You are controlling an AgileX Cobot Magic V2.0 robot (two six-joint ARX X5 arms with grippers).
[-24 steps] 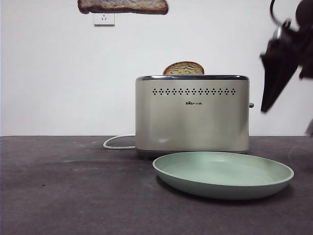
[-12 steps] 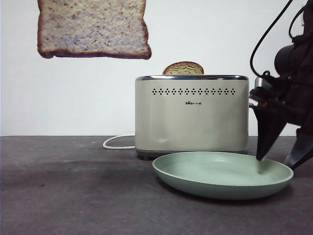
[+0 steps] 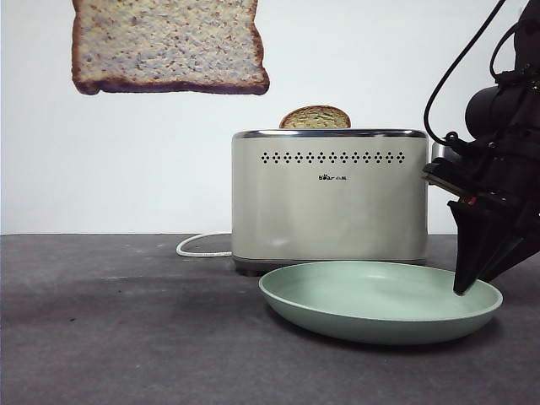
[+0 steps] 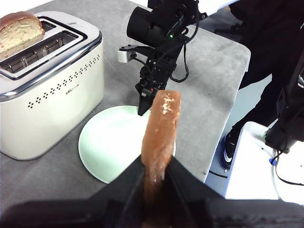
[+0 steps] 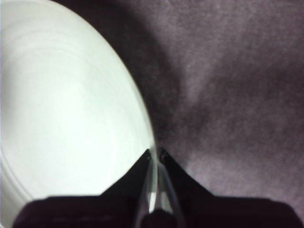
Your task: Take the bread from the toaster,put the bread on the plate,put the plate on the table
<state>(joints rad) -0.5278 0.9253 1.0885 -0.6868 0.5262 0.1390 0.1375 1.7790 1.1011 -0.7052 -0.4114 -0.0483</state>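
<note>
The bread hangs high at the upper left of the front view, held edge-on in my shut left gripper in the left wrist view. The cream toaster stands on the table with a second, rounder slice in its slot. The mint-green plate lies in front of the toaster. My right gripper is at the plate's right rim; in the right wrist view its jaws are shut on the rim.
A white cord runs from the toaster's left side. A white wall stands behind the table. In the left wrist view the table edge lies beyond the plate, with equipment past it.
The bread came down into view, then rose slightly. My right gripper dropped to the plate's right rim and closed on it; plate and toaster shifted slightly left.
</note>
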